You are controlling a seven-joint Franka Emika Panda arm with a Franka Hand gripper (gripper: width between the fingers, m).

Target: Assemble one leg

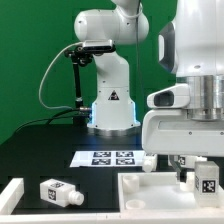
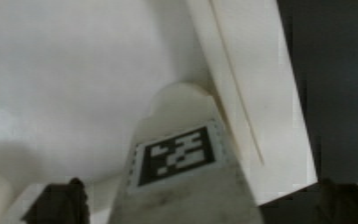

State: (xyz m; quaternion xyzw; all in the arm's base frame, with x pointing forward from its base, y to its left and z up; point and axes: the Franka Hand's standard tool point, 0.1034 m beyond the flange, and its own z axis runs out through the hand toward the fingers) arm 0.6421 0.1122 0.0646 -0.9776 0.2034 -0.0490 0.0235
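Note:
My gripper (image 1: 203, 172) hangs over the near right of the exterior view, above the large white rimmed tabletop (image 1: 140, 190). A white leg (image 1: 207, 181) with a black-and-white tag stands upright between the fingers, near the tabletop's corner. In the wrist view the same leg (image 2: 179, 150) fills the middle, and the dark fingertips (image 2: 60, 200) sit apart on both sides of it. My gripper (image 2: 202, 205) is open around it. The tabletop's flat face (image 2: 69, 80) lies behind it. A second leg (image 1: 57, 192) lies loose on the black table at the exterior view's left.
The marker board (image 1: 107, 158) lies flat in the middle of the black table. A white block (image 1: 10, 196) sits at the near left edge. A black stand (image 1: 78, 80) rises at the back, by the arm's base (image 1: 110, 105).

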